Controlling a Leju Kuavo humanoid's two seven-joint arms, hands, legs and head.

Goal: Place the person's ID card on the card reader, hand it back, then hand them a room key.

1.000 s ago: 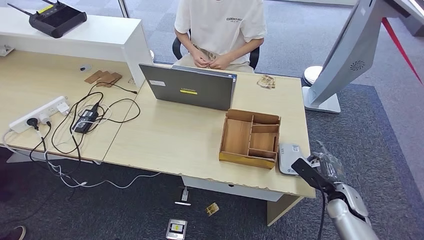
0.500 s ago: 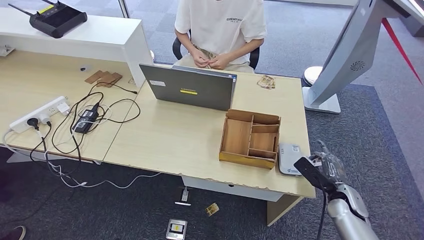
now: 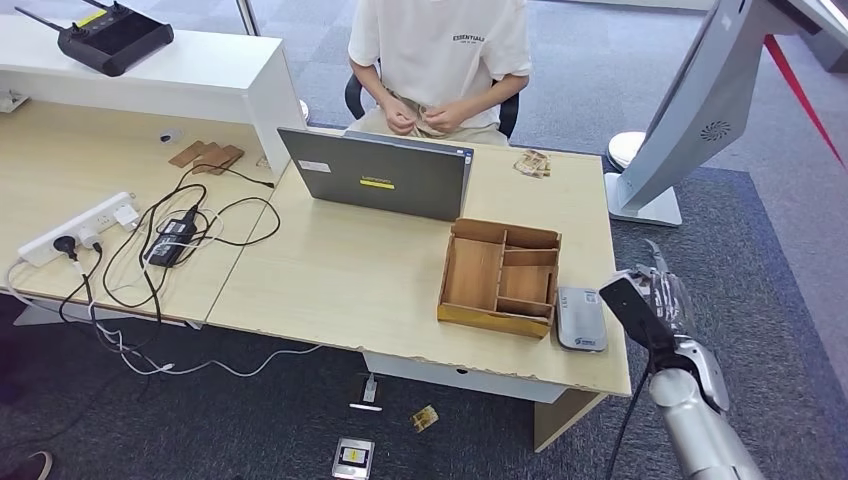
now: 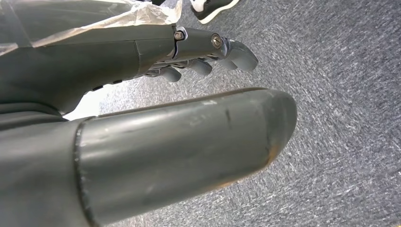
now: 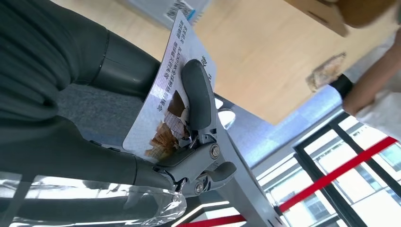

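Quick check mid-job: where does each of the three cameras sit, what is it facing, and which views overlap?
Head view: high on the body, looking down at the desk and card reader; right hand shows.
Left wrist view: behind the left hand, facing grey carpet.
Right wrist view: behind the right hand, which pinches the ID card, facing the desk edge.
Head and right wrist views share the right hand, desk and card reader.

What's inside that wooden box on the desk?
The wooden box looks empty: bare wood in its compartments. The near wall hides a strip of the floor behind it.
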